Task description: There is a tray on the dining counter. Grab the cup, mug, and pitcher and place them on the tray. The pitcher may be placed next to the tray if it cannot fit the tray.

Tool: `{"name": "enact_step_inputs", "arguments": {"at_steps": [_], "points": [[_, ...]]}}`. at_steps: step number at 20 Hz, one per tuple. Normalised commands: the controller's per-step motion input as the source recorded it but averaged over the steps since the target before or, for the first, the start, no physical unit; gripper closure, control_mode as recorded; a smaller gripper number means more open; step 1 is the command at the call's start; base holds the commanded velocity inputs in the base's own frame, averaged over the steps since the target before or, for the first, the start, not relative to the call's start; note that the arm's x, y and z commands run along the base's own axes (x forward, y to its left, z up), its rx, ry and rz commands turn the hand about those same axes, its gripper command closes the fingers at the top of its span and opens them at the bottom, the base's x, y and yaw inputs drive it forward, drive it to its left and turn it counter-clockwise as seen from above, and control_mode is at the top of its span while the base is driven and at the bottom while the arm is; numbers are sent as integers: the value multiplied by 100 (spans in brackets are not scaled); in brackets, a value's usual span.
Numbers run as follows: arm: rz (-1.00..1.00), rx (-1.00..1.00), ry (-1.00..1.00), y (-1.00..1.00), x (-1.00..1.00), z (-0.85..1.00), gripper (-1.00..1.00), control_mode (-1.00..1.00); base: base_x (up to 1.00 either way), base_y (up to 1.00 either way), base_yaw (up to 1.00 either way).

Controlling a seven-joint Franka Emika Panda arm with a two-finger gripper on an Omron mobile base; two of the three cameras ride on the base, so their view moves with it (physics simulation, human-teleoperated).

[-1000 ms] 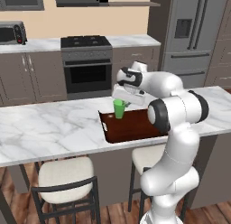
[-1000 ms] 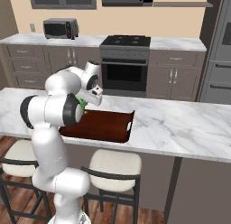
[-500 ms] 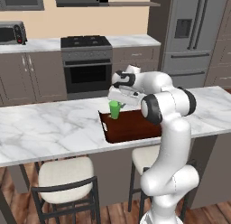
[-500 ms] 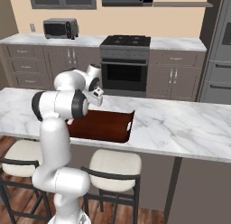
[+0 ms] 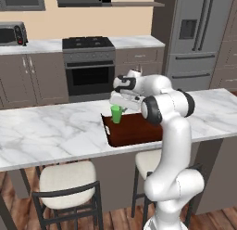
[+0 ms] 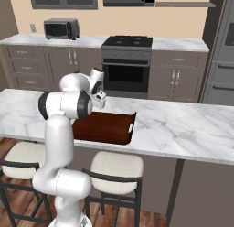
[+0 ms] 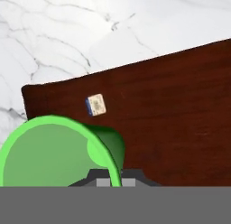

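The green cup has been lowered toward the far-left corner of the tray, its rim pinched by the gripper (mug and pitcher remain outstanding).

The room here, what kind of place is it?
A home kitchen, it seems, though computer-drawn. There is a black oven under a gas hob, a tall grey fridge, a microwave on the far worktop, and a marble dining counter with cushioned stools.
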Motion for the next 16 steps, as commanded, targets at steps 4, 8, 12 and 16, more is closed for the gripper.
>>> {"name": "enact_step_inputs", "arguments": {"at_steps": [4,8,12,16], "points": [[0,0,1,0,4,-1,-100,-100,0,0,0],[0,0,0,0,0,0,-100,-100,0,0,0],[0,0,0,0,0,0,-100,-100,0,0,0],[0,0,0,0,0,14,-100,-100,0,0,0]]}}
